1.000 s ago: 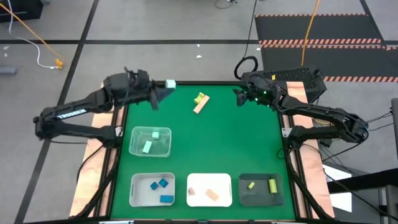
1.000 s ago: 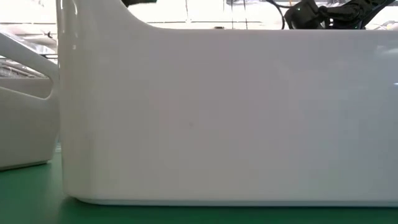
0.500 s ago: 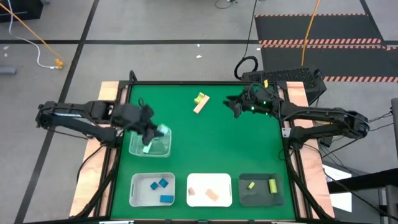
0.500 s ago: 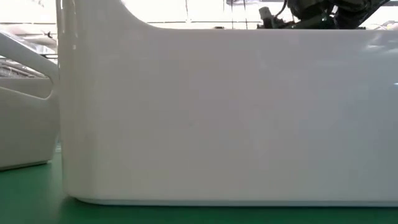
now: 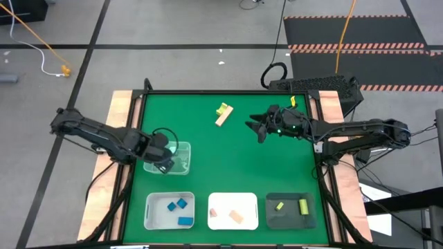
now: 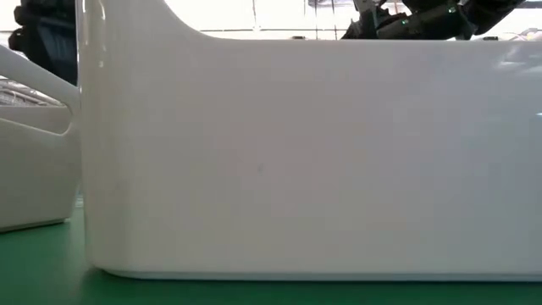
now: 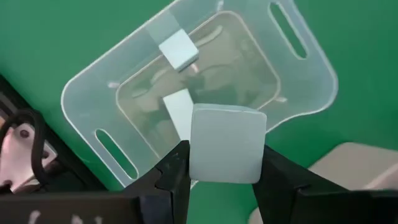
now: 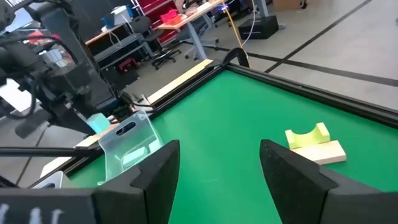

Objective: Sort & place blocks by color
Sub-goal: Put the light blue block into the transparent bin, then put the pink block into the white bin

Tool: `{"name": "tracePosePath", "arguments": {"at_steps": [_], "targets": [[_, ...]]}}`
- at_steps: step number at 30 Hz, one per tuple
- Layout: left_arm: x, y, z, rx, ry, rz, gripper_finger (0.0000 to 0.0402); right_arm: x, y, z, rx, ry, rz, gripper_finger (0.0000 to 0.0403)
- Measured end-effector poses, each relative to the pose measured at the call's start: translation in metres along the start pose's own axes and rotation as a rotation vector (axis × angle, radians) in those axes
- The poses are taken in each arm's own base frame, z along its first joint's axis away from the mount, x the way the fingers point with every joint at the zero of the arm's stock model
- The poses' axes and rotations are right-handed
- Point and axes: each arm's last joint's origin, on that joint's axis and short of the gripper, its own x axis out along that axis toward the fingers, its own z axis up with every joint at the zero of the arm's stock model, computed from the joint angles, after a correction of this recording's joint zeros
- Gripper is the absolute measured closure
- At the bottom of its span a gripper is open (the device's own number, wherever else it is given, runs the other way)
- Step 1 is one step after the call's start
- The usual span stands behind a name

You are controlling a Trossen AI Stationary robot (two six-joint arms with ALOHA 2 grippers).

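Clear tray (image 5: pixel 181 164), two white trays (image 5: pixel 232 210), dark tray (image 5: pixel 291 218).

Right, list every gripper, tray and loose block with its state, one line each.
left gripper: shut on mint block, over clear tray
right gripper: open, empty, above the mat
clear tray: holds two mint blocks
white tray: holds blue blocks
middle tray: holds tan blocks
dark tray: holds yellow-green blocks
yellow-green piece: unsorted, touching tan bar

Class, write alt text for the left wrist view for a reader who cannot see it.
The left hand grips a mint-teal block between its two dark fingers, above a clear tray on the green table. Two more mint-teal blocks lie inside the tray.
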Motion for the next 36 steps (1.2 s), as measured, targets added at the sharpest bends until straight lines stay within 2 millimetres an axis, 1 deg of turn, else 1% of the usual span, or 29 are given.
{"name": "tracePosePath", "arguments": {"at_steps": [3,8,12,15,20,24,28,31,36], "targets": [[0.009,-0.008,0.001,0.016,0.018,0.049,0.0249,0.0,0.0,0.0,-0.001,0.0,0.001,0.019],[0.021,-0.016,0.002,0.049,0.041,0.102,0.0183,0.0,0.0,0.0,-0.001,0.0,0.001,0.019],[0.022,-0.016,0.002,0.075,0.05,0.105,0.0141,0.0,0.0,0.0,-0.001,0.0,0.001,0.019],[0.021,-0.014,0.004,0.05,0.066,0.09,0.0123,0.0,0.0,0.0,0.003,0.0,0.0,0.019],[0.013,-0.009,0.01,0.019,0.056,0.042,0.0119,0.0,0.0,0.0,0.01,0.0,0.0,0.019],[0.002,-0.006,0.02,0.013,-0.013,-0.036,0.0127,0.0,-0.001,0.0,0.008,-0.016,-0.031,0.019],[-0.004,-0.013,0.034,0.022,-0.127,-0.164,0.0128,0.0,-0.004,0.001,0.004,-0.039,-0.089,0.019],[-0.006,-0.022,0.047,0.061,-0.221,-0.259,0.0128,0.001,-0.009,0.002,0.003,-0.039,-0.13,0.019],[-0.007,-0.031,0.074,0.113,-0.405,-0.336,0.0128,0.001,-0.018,-0.001,0.027,0.008,-0.187,0.019]]}}
